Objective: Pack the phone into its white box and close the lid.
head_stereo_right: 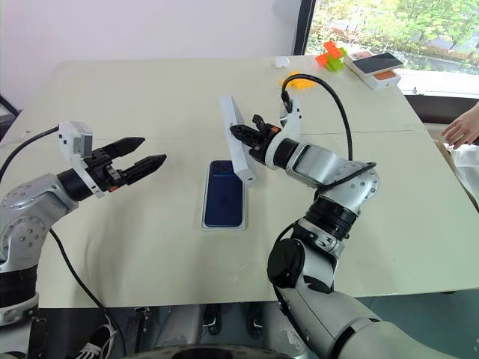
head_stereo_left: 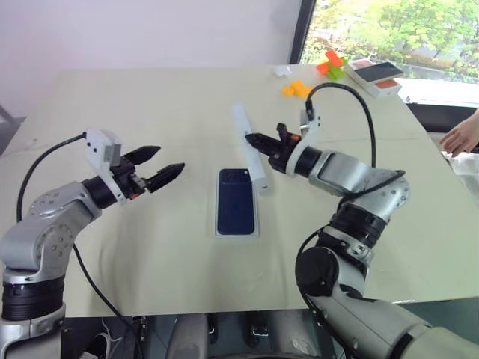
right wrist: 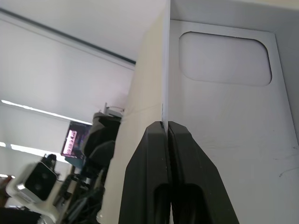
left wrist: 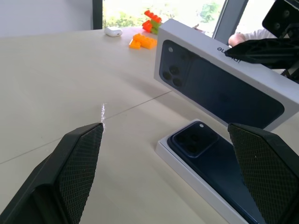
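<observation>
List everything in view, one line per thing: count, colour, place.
phone: one, dark navy, lying in the white box, table centre.
white box: one, white tray, flat on the table.
lid: one, white with a printed phone back, held on edge above the table by the right hand.
toy blocks: several, orange, red and green, far right of the table.
printed box: one, orange and dark, far right corner.
small case: one, white, far edge.
table: one, cream.
person's hand: one, right edge.
left hand: open, empty.
right hand: shut on the lid.
</observation>
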Tool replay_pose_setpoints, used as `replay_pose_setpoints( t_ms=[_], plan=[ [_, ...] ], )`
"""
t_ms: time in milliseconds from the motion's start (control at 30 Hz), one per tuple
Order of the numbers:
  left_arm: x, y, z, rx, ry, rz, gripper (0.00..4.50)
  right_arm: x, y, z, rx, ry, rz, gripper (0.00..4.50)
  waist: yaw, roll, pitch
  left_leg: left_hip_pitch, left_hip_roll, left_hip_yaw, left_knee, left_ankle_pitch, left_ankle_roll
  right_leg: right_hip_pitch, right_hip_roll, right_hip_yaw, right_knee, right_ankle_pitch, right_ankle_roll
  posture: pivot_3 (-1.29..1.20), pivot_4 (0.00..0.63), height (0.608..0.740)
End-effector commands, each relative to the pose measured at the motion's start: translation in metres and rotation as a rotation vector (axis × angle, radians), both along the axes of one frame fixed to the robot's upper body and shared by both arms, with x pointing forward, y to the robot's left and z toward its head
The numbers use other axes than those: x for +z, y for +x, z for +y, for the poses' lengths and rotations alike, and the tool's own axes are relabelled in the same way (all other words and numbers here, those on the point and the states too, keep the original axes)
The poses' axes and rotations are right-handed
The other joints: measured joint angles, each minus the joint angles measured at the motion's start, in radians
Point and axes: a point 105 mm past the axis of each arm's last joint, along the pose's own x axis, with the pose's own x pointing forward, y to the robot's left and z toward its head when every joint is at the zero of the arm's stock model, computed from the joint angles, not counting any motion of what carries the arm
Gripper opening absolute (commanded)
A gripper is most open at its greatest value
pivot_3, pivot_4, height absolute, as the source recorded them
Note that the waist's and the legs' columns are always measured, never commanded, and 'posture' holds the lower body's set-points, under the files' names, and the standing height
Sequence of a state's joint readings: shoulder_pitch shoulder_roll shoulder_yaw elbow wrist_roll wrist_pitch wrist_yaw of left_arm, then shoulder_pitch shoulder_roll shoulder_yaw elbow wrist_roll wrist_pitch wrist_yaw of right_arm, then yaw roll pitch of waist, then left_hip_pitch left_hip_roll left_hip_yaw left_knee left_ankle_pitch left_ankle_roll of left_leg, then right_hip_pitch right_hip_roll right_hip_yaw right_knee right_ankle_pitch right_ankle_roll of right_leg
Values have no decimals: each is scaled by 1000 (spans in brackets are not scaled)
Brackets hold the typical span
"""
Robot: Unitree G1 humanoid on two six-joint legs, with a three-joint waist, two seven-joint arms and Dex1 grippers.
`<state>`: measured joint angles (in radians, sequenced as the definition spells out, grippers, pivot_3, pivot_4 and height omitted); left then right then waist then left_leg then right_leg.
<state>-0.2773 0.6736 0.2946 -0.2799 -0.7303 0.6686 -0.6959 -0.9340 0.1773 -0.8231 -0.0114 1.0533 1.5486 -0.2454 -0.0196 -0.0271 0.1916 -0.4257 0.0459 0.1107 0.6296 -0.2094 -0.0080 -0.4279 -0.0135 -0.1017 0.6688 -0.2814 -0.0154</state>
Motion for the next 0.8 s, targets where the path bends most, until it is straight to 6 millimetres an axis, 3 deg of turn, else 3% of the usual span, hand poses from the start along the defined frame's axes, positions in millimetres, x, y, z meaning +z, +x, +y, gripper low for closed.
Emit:
replay_pose_setpoints(
  t_ms=[33, 233, 500, 800],
  plan=[
    [10, -4, -3, -15, 5, -44, 4500, 23, -21, 61, 179, 190, -12, 31, 0, 0, 0, 0, 0, 0, 0, 0, 0, 0, 0, 0, 0, 0, 0, 0, 150, 737],
    [10, -5, -3, -14, 6, -45, 4500, 27, -31, 67, 229, 226, -12, 31, -1, 0, 0, 0, 0, 0, 0, 0, 0, 0, 0, 0, 0, -1, 2, 0, 150, 737],
    [11, -6, -3, -14, 3, -46, 4500, 16, -43, 87, 282, 230, 55, 31, 0, 0, 0, 0, 0, 0, 0, 0, 0, 0, 0, 0, -1, -2, 3, 0, 150, 737],
    [14, -15, 5, 11, 20, -65, 4500, -28, -46, 101, 282, 190, 198, 31, 0, 0, 0, -1, 0, 0, -1, 0, 0, 0, 0, 0, -2, -2, 4, 0, 150, 737]
  ],
)
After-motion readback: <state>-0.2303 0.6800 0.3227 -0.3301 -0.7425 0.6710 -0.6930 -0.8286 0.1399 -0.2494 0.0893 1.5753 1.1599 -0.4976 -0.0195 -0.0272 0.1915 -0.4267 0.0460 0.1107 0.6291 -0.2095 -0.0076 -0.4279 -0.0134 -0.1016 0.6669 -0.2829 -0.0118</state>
